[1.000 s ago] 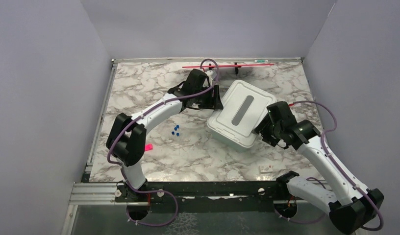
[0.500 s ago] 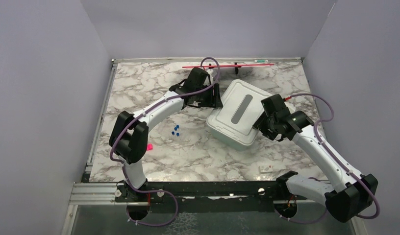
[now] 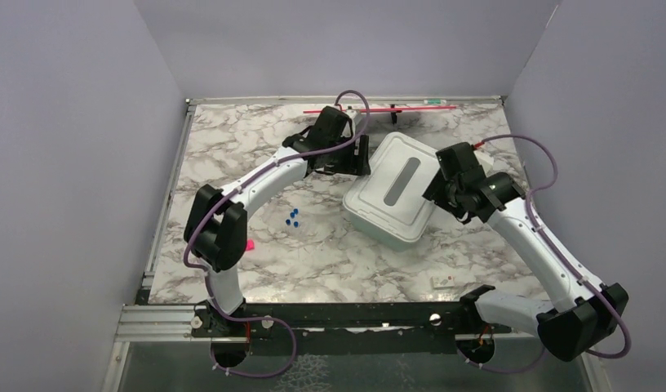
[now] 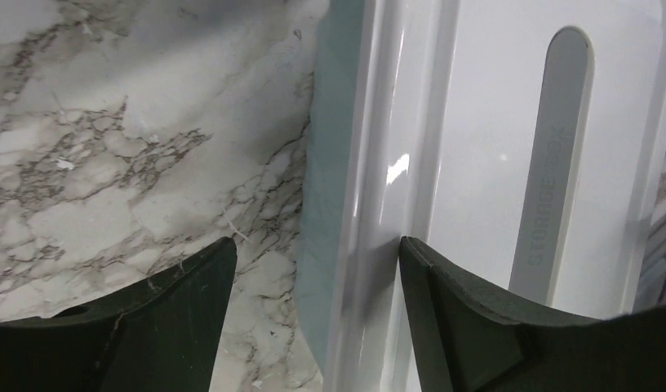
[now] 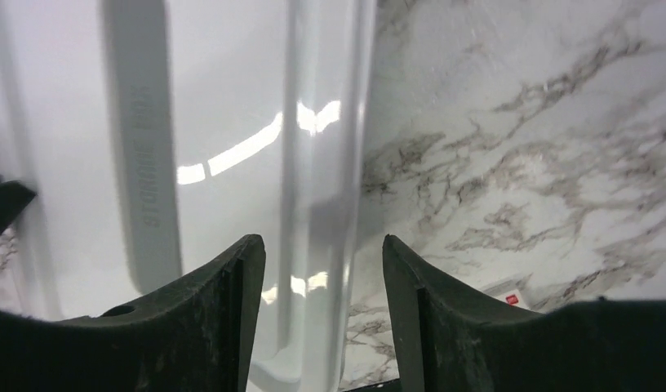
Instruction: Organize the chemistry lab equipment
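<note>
Lilac-grey walls close in the scene on the left, back and right, around a marble-patterned tabletop with a black rail along its lower edge. A white storage box sits lid-on and skewed right of centre, a grey recessed handle on top. The left gripper is at the box's upper-left rim, spread wide: one finger over bare marble clear of the box, the other on the lid. The right gripper straddles the box's right rim, its fingers close on either side; whether they pinch it cannot be told. A long red rod on a black stand lies along the top edge. The blue-capped tubes cluster left of centre, well apart from the box. A pink strip lies lower left of them. A small flat white box with a red mark rests at lower right
</note>
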Motion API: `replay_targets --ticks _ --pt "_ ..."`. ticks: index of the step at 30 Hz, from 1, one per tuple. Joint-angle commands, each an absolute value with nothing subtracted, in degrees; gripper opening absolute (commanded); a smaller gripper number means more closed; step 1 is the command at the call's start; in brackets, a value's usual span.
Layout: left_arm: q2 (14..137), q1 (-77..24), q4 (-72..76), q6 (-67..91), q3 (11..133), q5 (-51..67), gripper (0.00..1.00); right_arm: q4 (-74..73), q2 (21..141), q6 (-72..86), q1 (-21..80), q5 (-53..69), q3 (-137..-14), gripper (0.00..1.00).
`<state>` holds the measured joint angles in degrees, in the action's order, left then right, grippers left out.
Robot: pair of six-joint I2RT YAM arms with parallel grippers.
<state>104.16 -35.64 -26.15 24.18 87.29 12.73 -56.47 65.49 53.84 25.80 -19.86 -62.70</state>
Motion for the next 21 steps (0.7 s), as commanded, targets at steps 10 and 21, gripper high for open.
replay_targets --ticks 10,21 --pt "86.05 -34.56 -32.63 18.64 87.03 -7.32 0.99 -43.33 70.87 30.53 25.66 -12.41 -70.94 0.62" --pt "65.60 -33.93 -42.49 12.98 75.68 -18.12 0.99 -45.72 78.34 37.55 25.71 -9.98 -66.97 0.58"
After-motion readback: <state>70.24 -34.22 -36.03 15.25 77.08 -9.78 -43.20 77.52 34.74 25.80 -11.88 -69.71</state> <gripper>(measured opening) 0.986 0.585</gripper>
